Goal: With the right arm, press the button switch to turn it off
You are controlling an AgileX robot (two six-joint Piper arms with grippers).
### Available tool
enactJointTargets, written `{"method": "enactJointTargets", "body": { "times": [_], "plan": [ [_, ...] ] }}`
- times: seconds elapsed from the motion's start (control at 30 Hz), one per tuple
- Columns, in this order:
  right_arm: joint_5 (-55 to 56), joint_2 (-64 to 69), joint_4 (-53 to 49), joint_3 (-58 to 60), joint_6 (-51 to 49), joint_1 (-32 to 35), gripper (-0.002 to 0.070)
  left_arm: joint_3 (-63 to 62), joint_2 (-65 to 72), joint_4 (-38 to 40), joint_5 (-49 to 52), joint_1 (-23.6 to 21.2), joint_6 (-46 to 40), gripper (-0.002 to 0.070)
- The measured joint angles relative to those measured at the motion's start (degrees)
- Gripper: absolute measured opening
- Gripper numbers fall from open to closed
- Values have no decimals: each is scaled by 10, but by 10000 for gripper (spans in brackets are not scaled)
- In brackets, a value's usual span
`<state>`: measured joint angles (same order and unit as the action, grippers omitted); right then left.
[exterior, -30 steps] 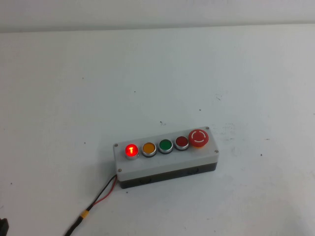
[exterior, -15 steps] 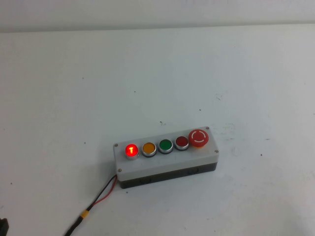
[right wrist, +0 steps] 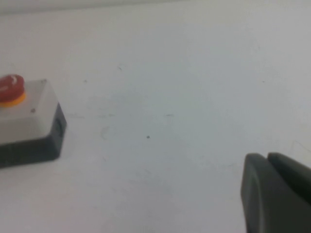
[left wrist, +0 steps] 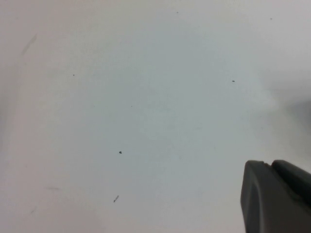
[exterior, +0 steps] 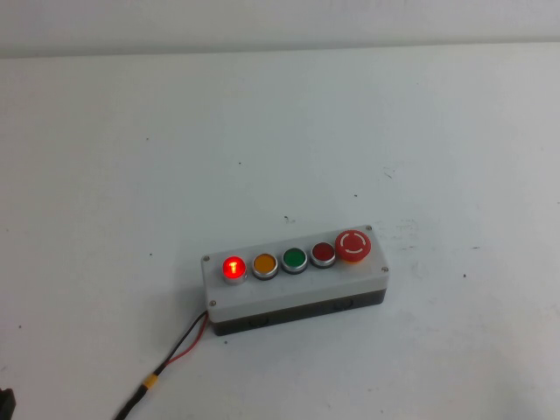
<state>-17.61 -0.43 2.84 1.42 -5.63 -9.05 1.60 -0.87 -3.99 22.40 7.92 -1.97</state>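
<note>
- A grey control box (exterior: pixel 296 289) is sitting on a white table (exterior: pixel 280 140), toward the near side and a little right of centre in the high view
- Five buttons are running in a row along the top of the box: the button switch (exterior: pixel 234 269), an orange button (exterior: pixel 265 263), a green button (exterior: pixel 294 259), a darker red button (exterior: pixel 323 254) and a large mushroom button (exterior: pixel 353 245) with white arrows
- The button switch is sitting at the robot's-left end of the row and is glowing bright red, so it appears to be switched on and not yet pressed
- A red and black cable (exterior: pixel 175 354) is trailing from the box's left end toward the near edge of the table
- Neither arm is showing in the high view
- The right gripper (right wrist: pixel 277 194) is showing only as a dark tip at the edge of its wrist view, hanging over bare table with the mushroom-button end of the box well apart from it; it is touching and holding nothing, and it is closed
- The left gripper (left wrist: pixel 277 196) is likewise hanging over bare table, holding nothing, closed
- To do this step well, the right arm will likely need to travel across the whole row to the far end, come down squarely on the glowing button, and avoid nudging the orange neighbour just beside it
</note>
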Motion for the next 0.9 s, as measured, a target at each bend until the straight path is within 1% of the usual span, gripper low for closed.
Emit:
{"method": "enactJointTargets", "body": {
  "times": [0.13, 0.3, 0.4, 0.5, 0.6, 0.7, 0.9],
  "plan": [
    [46, 0, 87, 0, 0, 0, -17, 0, 0, 0, 0, 0, 0, -2],
    [147, 0, 273, 0, 0, 0, -17, 0, 0, 0, 0, 0, 0, -2],
    [190, 0, 322, 0, 0, 0, -17, 0, 0, 0, 0, 0, 0, -2],
    [184, 0, 370, 0, -1, 0, -17, 0, 0, 0, 0, 0, 0, -2],
    [112, 2, 384, -24, -1, 0, -17, 0, 0, 0, 0, 0, 0, -2],
    [-2, 46, 365, -89, -1, 0, -17, 0, 0, 0, 0, 0, 0, -2],
    [-245, 266, 258, -269, 3, 0, -17, 0, 0, 0, 0, 0, 0, -2]
  ]
}}
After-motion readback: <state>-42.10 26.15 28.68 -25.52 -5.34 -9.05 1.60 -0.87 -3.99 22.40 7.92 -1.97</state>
